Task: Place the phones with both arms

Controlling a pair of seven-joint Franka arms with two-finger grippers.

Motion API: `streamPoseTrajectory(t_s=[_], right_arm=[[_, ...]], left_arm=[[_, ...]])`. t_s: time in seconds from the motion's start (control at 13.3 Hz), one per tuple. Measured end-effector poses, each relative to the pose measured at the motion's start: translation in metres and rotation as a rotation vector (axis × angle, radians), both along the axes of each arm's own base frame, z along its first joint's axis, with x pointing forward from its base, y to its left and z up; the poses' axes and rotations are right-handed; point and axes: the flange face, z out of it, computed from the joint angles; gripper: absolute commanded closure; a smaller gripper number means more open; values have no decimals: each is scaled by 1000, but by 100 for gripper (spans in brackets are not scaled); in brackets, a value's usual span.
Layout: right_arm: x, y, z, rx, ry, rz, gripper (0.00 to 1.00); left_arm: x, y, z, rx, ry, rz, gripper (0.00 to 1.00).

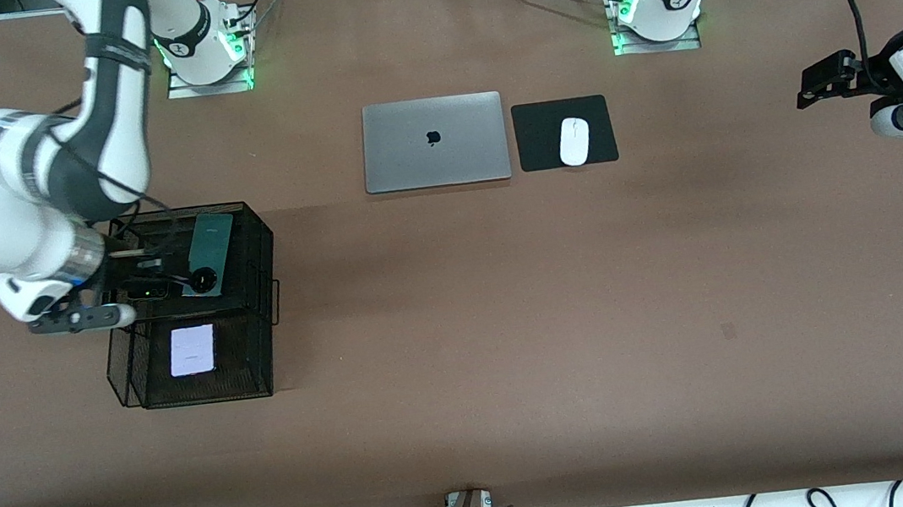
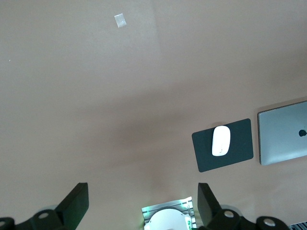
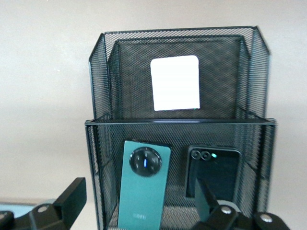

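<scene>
A black mesh two-tier rack [image 1: 247, 251] stands toward the right arm's end of the table. The dark green phone [image 1: 206, 252] and the black flip phone [image 1: 149, 286] lie side by side on its upper tier. The pale lilac-white phone [image 1: 192, 350] lies in the lower tier, nearer the front camera. My right gripper [image 1: 81, 319] hangs above the upper tier, open and empty. In the right wrist view the green phone [image 3: 144, 191], black phone [image 3: 213, 175] and white phone [image 3: 175, 83] all show below my gripper [image 3: 139, 203]. My left gripper [image 1: 819, 80] waits open and empty over the left arm's end of the table, and it also shows in the left wrist view [image 2: 141, 203].
A closed silver laptop [image 1: 435, 142] lies mid-table near the bases. Beside it a white mouse [image 1: 574, 141] sits on a black pad [image 1: 597, 113]. Both show in the left wrist view, the mouse [image 2: 221, 141] and the laptop [image 2: 283, 139]. Brown tabletop stretches between rack and left arm.
</scene>
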Motion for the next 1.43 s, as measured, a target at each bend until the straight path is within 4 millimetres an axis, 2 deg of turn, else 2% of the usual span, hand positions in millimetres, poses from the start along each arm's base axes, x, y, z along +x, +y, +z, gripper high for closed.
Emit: streamPoseTrajectory(t_s=[0.23, 0.38, 0.53, 0.75, 0.9, 1.13, 1.35, 1.43], right_arm=[[13, -36, 56, 51, 71, -1, 0], [21, -56, 78, 79, 103, 6, 0], [26, -79, 88, 105, 125, 6, 1], [34, -102, 83, 162, 177, -2, 1], [40, -102, 83, 148, 215, -14, 1], [41, -78, 91, 38, 258, 1, 1], [34, -48, 118, -72, 214, 30, 1], [32, -45, 126, -76, 181, 23, 1]], left_arm=[[1, 0, -2, 0, 4, 0, 0], [3, 0, -6, 0, 11, 0, 0], [5, 0, -11, -1, 19, 0, 0], [5, 1, -12, -1, 21, 1, 0], [5, 2, -12, 1, 21, 4, 0], [8, 18, -11, 3, -2, 31, 0], [14, 37, -12, 4, -32, 63, 0], [14, 44, -12, 5, -34, 75, 0]])
